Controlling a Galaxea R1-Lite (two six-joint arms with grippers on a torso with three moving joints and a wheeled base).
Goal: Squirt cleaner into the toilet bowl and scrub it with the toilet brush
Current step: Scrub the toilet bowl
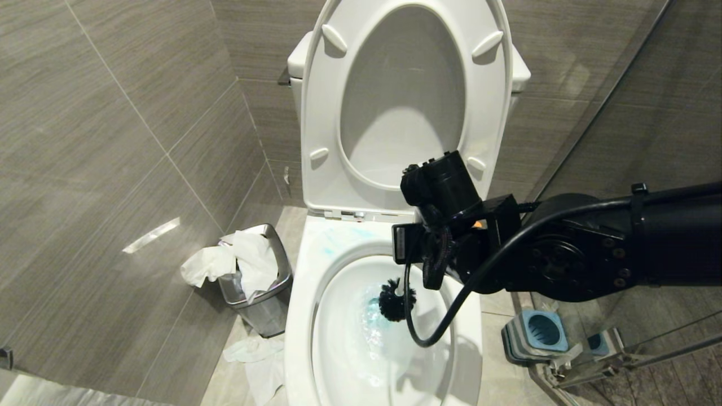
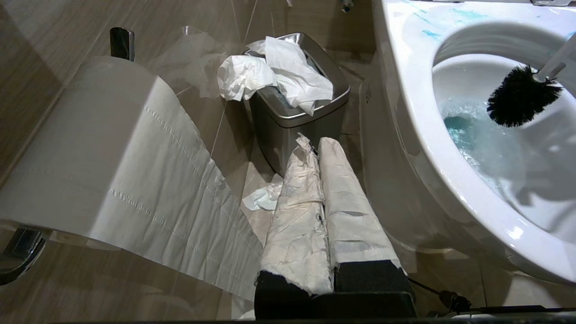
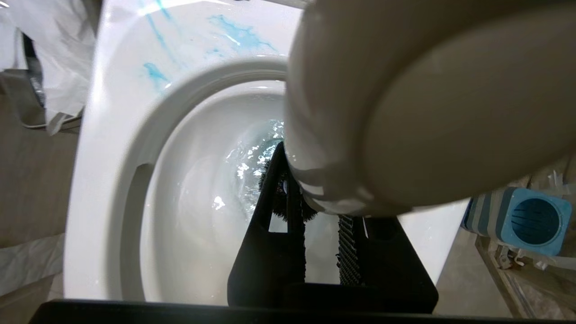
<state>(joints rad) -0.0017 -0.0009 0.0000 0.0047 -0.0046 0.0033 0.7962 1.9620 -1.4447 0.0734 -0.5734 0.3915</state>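
- Your right gripper (image 1: 420, 256), black and reaching in from the right, hangs over the back of the glossy white ceramic toilet bowl (image 1: 299, 316), and its jaws are clamped on the slim white handle of the toilet brush (image 2: 522, 95).
- The brush's round black bristle head sits below the gripper inside the basin, just above the water; you cannot tell whether the bristles touch the ceramic.
- The turquoise-blue cleaner (image 3: 240, 36) shows as pale streaks on the back of the broad rim and tints the rippled water beside the bristles.
- In the right wrist view the handle's rounded knob end fills much of the frame and hides part of the basin.
- Your left gripper (image 2: 315, 144), its fingers wrapped in white paper and pressed together with nothing between them, is low beside the bowl's outer wall.
- Ahead of it stands a small steel bin (image 2: 292, 130) stuffed with crumpled white tissue (image 2: 274, 74); more tissue lies on the floor.
- A toilet paper roll (image 2: 90, 148) hangs on the left wall.
- The square grey-and-blue brush holder (image 1: 536, 332) stands on the floor right of the bowl.
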